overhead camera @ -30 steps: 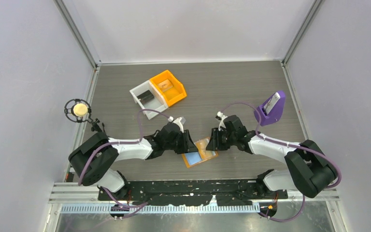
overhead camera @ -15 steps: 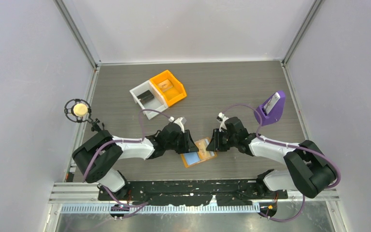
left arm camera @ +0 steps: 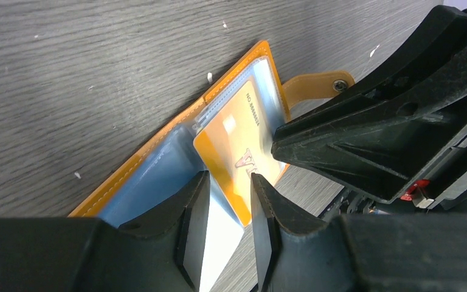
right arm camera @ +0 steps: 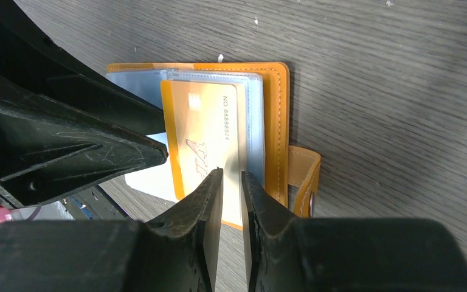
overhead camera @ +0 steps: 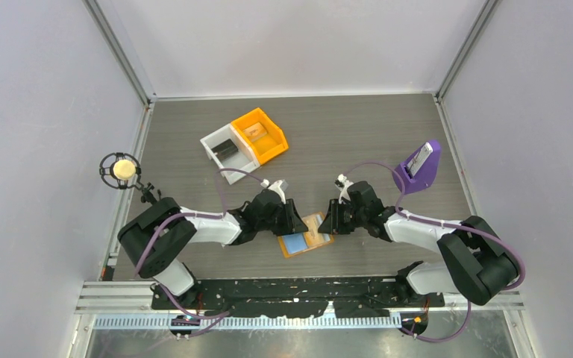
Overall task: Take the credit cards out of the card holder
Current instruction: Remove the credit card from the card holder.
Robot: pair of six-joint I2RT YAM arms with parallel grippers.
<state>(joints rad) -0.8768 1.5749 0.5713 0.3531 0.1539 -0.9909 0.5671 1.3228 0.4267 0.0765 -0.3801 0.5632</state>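
The card holder (overhead camera: 297, 247) (right arm camera: 275, 121) lies open on the table between the two arms, an orange cover with light blue pockets (left arm camera: 158, 173). A gold credit card (right arm camera: 200, 131) (left arm camera: 231, 143) rests on its right panel, with its lower end past the pocket. My left gripper (overhead camera: 291, 226) (left arm camera: 229, 176) hangs low over the left panel, its jaws apart and nothing between them. My right gripper (overhead camera: 328, 222) (right arm camera: 231, 173) is low over the card's right side. Its jaws stand a narrow gap apart and the card shows through the gap. The two grippers' tips nearly meet above the holder.
An orange bin (overhead camera: 260, 134) and a white bin (overhead camera: 226, 153) sit at the back left. A purple wedge stand (overhead camera: 419, 168) with a device on it is at the right. A yellow ball in a black ring (overhead camera: 123, 169) stands at the table's left edge.
The right gripper's jaws have narrowed over the card. The left arm has crept slightly right. The card holder has shifted slightly left.
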